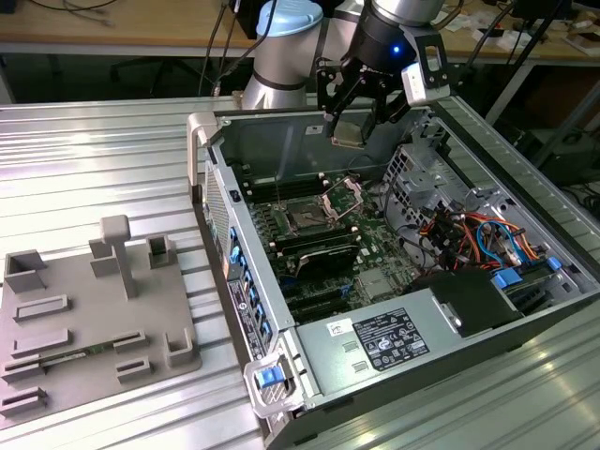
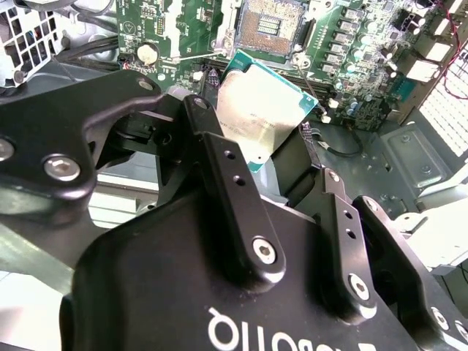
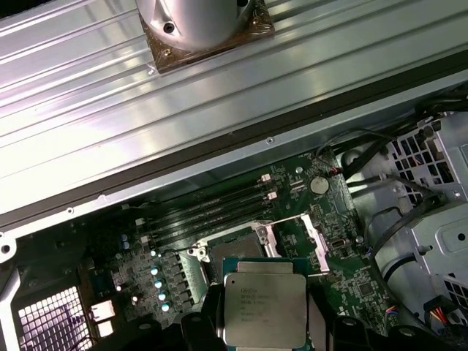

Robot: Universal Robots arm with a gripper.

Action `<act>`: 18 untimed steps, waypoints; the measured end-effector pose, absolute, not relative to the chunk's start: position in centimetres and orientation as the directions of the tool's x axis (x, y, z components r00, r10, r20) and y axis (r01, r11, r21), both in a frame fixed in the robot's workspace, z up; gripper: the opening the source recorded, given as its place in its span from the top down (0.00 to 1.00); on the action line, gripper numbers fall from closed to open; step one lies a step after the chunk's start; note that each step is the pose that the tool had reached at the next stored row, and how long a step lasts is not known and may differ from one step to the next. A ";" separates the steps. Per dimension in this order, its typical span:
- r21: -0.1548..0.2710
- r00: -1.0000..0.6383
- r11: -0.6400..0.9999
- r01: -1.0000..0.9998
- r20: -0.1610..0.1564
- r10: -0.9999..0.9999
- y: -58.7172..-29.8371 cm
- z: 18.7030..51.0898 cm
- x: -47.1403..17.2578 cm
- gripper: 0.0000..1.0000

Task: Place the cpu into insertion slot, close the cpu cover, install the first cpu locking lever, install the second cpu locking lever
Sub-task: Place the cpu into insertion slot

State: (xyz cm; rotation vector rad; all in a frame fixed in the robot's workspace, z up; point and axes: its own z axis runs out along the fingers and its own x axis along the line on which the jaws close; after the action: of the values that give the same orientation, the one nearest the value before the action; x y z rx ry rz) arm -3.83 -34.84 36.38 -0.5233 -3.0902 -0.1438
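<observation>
My gripper [image 1: 352, 120] hangs over the open computer case, shut on the cpu [image 1: 349, 132], a flat silver-tan square held by two opposite edges. In both wrist views the cpu [image 2: 257, 117] [image 3: 265, 311] sits between black fingers [image 2: 228, 183] and is tilted above the green motherboard [image 1: 370, 246]. The insertion slot [image 1: 306, 217] [image 3: 235, 247] [image 2: 272, 20] lies bare below the chip, a dark square with a silvery rim. The cpu cover [image 1: 343, 196] [image 3: 316, 243] stands swung up beside the slot, on the exterior view's right.
Long black memory slots [image 1: 319, 251] flank the socket. A drive cage [image 1: 419, 169], coloured cables [image 1: 478, 234] and a power supply [image 1: 389, 339] crowd the exterior view's right. A grey fixture tray [image 1: 94, 309] lies outside the case on the ribbed table [image 1: 103, 159].
</observation>
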 end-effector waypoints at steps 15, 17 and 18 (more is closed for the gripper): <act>0.090 -0.930 0.925 0.368 0.019 0.368 -34.8 36.4 -3.8 0.45; 0.090 -0.928 0.923 0.373 0.019 0.373 -34.8 36.4 -3.8 0.45; 0.090 -0.926 0.922 0.376 0.019 0.376 -34.8 36.4 -3.8 0.45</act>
State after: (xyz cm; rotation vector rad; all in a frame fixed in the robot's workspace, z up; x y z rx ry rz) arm -3.83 -34.84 36.38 -0.6021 -3.0781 -0.1441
